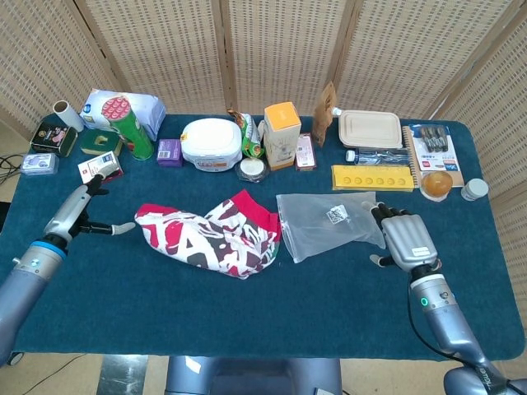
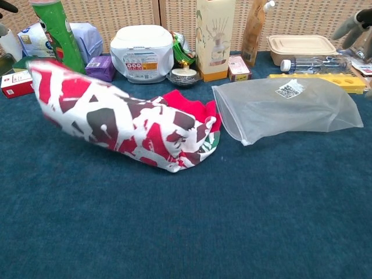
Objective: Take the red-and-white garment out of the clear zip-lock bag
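Garment [image 1: 216,237] is still settling onto the worktop [image 1: 272,304], just beside the flat bag [image 1: 328,222]; left hand [image 1: 82,210] wide, holding nothing. Right hand [image 1: 405,240] likewise spread, empty

Left hand [image 1: 85,211]: fingers spread apart, holding nothing, raised near the table's left side; forearm runs down to the lower-left corner. Right hand [image 1: 405,239]: back facing up, fingers apart, empty, forearm trailing to the lower right.
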Robot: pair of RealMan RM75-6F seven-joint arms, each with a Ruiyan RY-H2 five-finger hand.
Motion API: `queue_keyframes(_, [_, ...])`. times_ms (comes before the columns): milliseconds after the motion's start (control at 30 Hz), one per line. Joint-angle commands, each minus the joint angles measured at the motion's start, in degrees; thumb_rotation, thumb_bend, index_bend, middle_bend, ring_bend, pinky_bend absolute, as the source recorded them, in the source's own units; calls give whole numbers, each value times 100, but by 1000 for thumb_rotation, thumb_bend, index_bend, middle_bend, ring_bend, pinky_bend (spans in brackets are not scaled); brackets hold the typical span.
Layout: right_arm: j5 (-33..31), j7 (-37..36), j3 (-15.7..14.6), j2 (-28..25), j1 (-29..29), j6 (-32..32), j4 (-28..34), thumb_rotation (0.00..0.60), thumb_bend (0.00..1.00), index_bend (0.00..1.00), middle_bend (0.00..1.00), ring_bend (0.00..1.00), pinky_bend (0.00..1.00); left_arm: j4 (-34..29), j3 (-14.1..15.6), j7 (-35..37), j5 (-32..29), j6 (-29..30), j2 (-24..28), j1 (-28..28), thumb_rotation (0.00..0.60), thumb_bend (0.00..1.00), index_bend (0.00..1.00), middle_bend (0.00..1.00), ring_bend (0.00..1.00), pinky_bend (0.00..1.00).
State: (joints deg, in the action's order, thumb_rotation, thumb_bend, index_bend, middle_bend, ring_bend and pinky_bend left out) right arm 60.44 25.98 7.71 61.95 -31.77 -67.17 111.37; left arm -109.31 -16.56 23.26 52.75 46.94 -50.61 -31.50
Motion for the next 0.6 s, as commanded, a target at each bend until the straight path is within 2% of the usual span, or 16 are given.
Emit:
queue_keyframes(33, [69, -59, -18, -40, 49, -23, -20, 599, 79, 160, 224, 332, 342, -27, 35, 130, 174, 107, 129, 176, 600, 115, 0, 83, 0, 135])
queue_keyframes(233, [213, -195, -38, -100, 157, -119, -73, 598, 84, 160, 225, 312, 336, -51, 141, 168, 459, 399, 251, 470, 600, 122, 0, 83, 0, 135])
queue_keyframes(367, [401, -370, -40, -65, 282, -298, -203, 597, 150, 195, 250, 322, 345, -53, 346, -12, 738, 754, 300, 759, 600, 151, 0, 83, 0, 135])
queue_keyframes(467, [691, -546, -46, 105, 446, -626, -486, 600, 175, 249, 293, 348, 364, -48, 661, -304, 1110, 1338, 245, 1183, 600, 172, 0, 83, 0, 135])
queue_keyframes(500, [860, -614, -63, 220, 554, -857, -676, 600, 177, 264, 306, 355, 364, 0, 840, -468, 1356, 1734, 169, 1446, 600, 178, 1, 83, 0, 135])
queue_keyframes(600, [1030, -708, -84, 331, 644, -1007, -855, 600, 185, 294, 335, 372, 365, 107, 979, -567, 1621, 2129, 28, 1687, 600, 186, 20, 83, 0, 136])
